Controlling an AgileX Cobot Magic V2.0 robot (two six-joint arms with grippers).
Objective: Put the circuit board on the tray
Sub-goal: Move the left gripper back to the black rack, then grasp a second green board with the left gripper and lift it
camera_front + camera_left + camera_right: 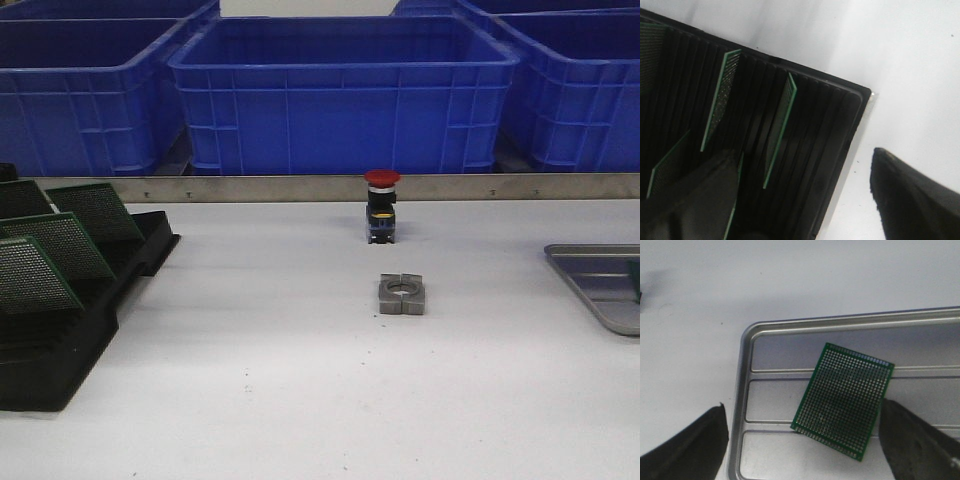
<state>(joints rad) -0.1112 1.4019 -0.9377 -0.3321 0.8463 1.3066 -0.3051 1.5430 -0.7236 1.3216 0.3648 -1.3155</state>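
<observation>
A green perforated circuit board (842, 400) lies askew in the grey ribbed tray (840, 322), near its corner. My right gripper (802, 405) hovers over it, open, one finger outside the tray rim and the other finger (910, 440) at the board's far edge. In the front view the tray (590, 275) sits at the table's right edge with only a green sliver of the board (634, 280) showing; neither arm appears there. My left gripper (804, 152) is open above the corner of the black slotted rack (830, 125), where more boards (780, 130) stand on edge.
The rack (60, 350) with several upright boards (60, 245) fills the left of the table. A red-capped push button (382, 205) and a grey metal block (402, 294) stand mid-table. Big blue crates (340, 95) line the back behind a metal rail.
</observation>
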